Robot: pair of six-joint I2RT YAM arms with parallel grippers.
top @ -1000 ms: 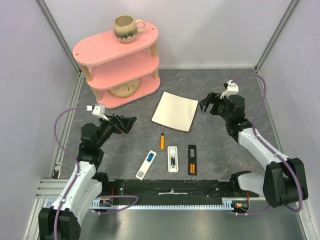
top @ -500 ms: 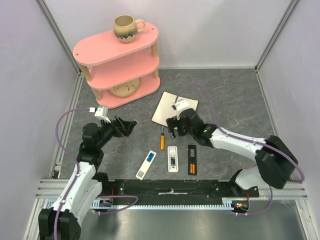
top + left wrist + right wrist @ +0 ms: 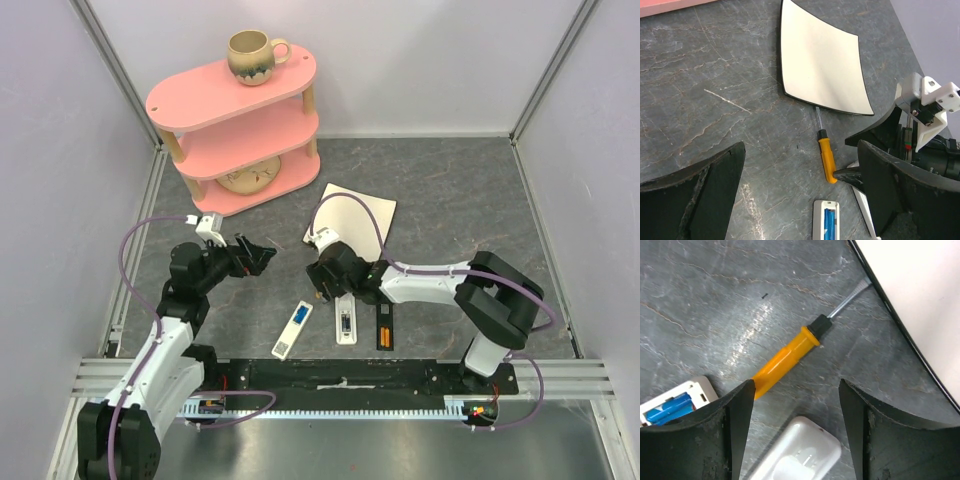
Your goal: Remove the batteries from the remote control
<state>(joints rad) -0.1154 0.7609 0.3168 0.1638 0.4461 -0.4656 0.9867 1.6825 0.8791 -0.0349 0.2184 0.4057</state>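
Three remotes lie open side by side at the front. The left white remote [image 3: 294, 329] holds blue batteries [image 3: 829, 223], which also show in the right wrist view [image 3: 666, 409]. The middle white remote [image 3: 345, 320] shows at the bottom of the right wrist view [image 3: 799, 454]. The black remote [image 3: 385, 320] holds orange batteries [image 3: 385, 333]. My right gripper [image 3: 322, 287] [image 3: 796, 388] is open and low over the middle remote's far end. One of its fingers is at the handle end of the orange screwdriver [image 3: 786, 358] [image 3: 827, 158]. My left gripper [image 3: 256, 257] [image 3: 800, 167] is open and empty, raised to the left of the remotes.
A cream square plate [image 3: 358, 215] lies just behind the screwdriver. A pink three-tier shelf [image 3: 190, 105] stands at the back left with a mug [image 3: 252, 55] on top and a round dish [image 3: 250, 178] on its lowest tier.
My right arm has swung from the far right across the plate and down to the screwdriver and the middle remote. My left arm has barely moved.
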